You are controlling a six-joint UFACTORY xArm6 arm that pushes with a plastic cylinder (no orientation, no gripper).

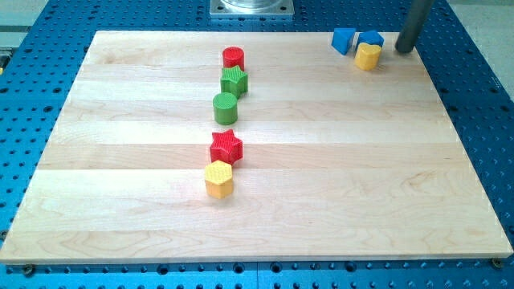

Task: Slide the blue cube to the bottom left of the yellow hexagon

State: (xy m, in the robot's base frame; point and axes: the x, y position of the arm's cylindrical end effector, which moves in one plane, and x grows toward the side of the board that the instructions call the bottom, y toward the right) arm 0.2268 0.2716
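Observation:
The blue cube point(344, 40) sits near the board's top right edge. A second blue block point(372, 38), a triangle, lies just left of it, with a yellow round block point(368, 57) touching the cube's lower side. The yellow hexagon point(218, 179) lies left of centre in the lower half, far from the blue cube. My tip point(404, 51) is at the top right, just right of the blue cube and the yellow round block, touching neither. It is about 45 px right of the blue cube.
A column of blocks runs above the yellow hexagon: a red star point(226, 147) touching it, then a green cylinder point(226, 107), a green star point(234, 80) and a red cylinder point(233, 57). The wooden board point(361, 185) rests on a blue perforated table.

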